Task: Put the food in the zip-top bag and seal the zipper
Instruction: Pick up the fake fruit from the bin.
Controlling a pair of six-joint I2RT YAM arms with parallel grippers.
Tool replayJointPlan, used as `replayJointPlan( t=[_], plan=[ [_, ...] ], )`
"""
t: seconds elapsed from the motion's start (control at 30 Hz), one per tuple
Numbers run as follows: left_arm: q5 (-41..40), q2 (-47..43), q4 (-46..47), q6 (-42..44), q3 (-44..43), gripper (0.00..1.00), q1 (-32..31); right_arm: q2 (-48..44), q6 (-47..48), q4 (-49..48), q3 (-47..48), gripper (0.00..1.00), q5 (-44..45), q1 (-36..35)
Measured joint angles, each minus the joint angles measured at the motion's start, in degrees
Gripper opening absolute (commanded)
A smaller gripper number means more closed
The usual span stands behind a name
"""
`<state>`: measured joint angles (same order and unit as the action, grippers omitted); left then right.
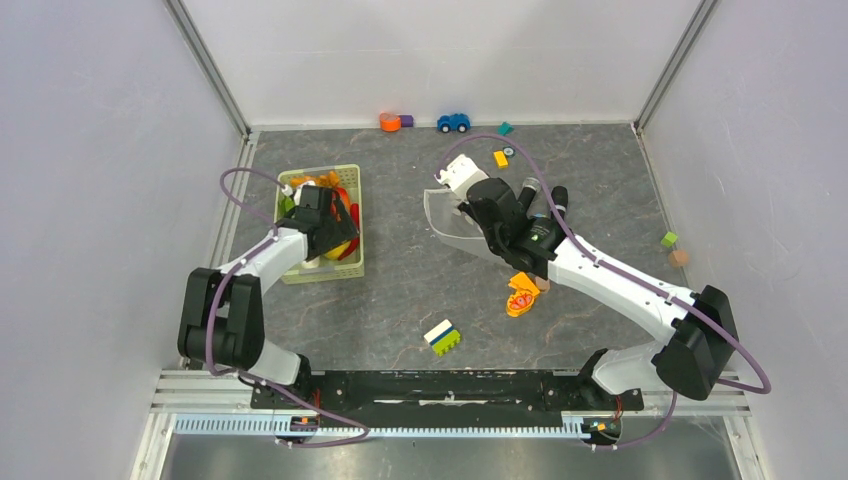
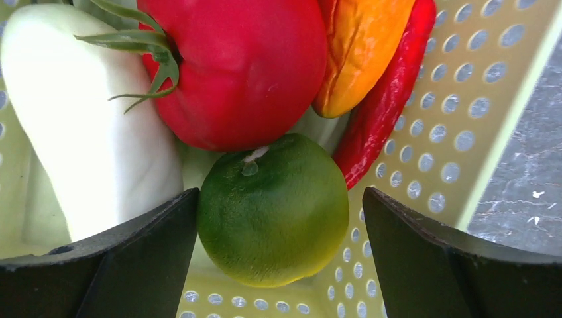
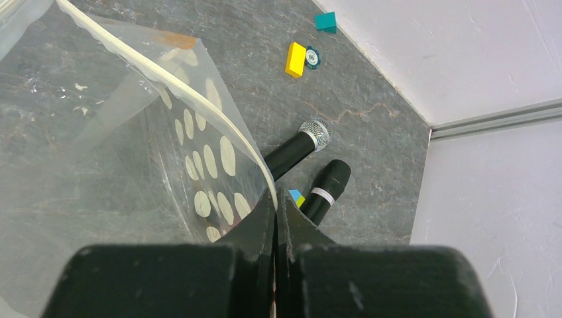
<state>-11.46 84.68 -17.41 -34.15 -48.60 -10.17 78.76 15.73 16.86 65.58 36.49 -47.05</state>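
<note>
The food lies in a pale green basket [image 1: 350, 265] at the left. The left wrist view shows a green round fruit [image 2: 273, 209], a red tomato [image 2: 245, 66], a white piece [image 2: 86, 132], a red chili [image 2: 384, 106] and an orange piece [image 2: 358, 46]. My left gripper [image 1: 328, 222] is down in the basket [image 2: 457, 99]. It [image 2: 280, 199] is open, with a finger on either side of the green fruit. My right gripper [image 1: 470, 205] is shut on the zipper [image 3: 219, 119] edge of the clear dotted zip-top bag [image 3: 99, 152]. It [image 3: 275, 199] holds the bag's mouth [image 1: 445, 225] raised.
An orange-and-red lumpy toy [image 1: 521, 295] and a white, blue and green block [image 1: 442, 337] lie in front of the bag. Two black microphones [image 3: 295, 149] lie right of the bag. A yellow block [image 3: 295, 58], teal block [image 3: 325, 21] and blue car [image 1: 453, 122] sit near the back wall.
</note>
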Motion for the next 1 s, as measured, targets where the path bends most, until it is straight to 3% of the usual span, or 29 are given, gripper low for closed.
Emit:
replayJointPlan(
  t=[0.3, 0.7, 1.0],
  plan=[
    [1.55, 4.68, 1.75, -0.07, 0.37, 0.78, 0.26, 0.00, -0.02, -0.02, 0.00, 0.00, 0.00, 0.42],
    [4.11, 5.70, 3.06, -0.07, -0.13, 0.23, 0.48, 0.00, -0.04, -0.02, 0.00, 0.00, -0.26, 0.61],
    [4.70, 1.70, 2.10, -0.11, 0.17, 0.15, 0.46, -0.02, -0.09, -0.04, 0.00, 0.00, -0.70, 0.61]
  ],
)
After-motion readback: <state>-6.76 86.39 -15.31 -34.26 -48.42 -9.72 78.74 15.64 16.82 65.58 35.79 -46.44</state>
